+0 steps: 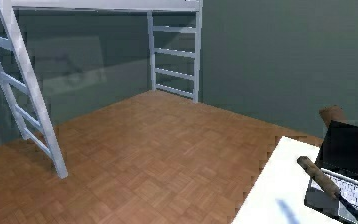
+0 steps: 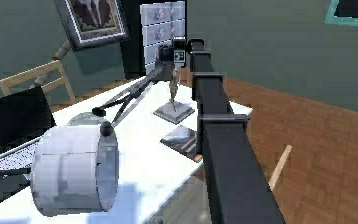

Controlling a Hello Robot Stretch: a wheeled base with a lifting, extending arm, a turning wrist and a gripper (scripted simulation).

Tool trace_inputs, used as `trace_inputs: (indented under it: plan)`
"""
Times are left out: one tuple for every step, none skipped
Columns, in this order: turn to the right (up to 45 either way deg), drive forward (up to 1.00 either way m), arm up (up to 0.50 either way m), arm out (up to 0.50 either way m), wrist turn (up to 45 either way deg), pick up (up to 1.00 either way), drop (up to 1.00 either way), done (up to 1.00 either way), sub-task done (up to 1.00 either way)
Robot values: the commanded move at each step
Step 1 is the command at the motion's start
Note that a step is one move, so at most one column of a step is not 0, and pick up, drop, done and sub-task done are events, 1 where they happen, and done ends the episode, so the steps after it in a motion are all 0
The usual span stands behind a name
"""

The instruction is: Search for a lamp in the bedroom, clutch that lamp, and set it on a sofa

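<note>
A white desk lamp (image 2: 72, 170) lies with its big round head near the front of a white table (image 2: 137, 175). Its thin jointed arm (image 2: 132, 95) slants up toward the far end of the table. There the gripper (image 2: 172, 62) sits at the end of the dark arm bar (image 2: 222, 130), beside one white marker square. A thin stem on a grey square base (image 2: 175, 112) stands just below the gripper. I cannot tell whether the gripper holds anything.
A dark laptop (image 2: 15, 125) (image 1: 347, 160) and a brown bat-like stick (image 1: 322, 178) lie on the table. A wooden chair (image 2: 37, 80) stands behind it, under framed pictures (image 2: 92, 20). A white loft bed's ladders (image 1: 175, 60) stand on open wood floor (image 1: 157, 150).
</note>
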Motion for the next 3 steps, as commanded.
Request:
trace_inputs:
  plan:
    - [0.0, 0.00, 0.00, 0.00, -9.0, 0.00, 0.00, 0.00, 0.00]
    - [0.0, 0.00, 0.00, -0.46, 0.0, 0.00, 0.00, 0.00, 0.00]
    - [-45.0, 0.00, 0.00, 0.00, 0.0, 0.00, 0.00, 0.00, 0.00]
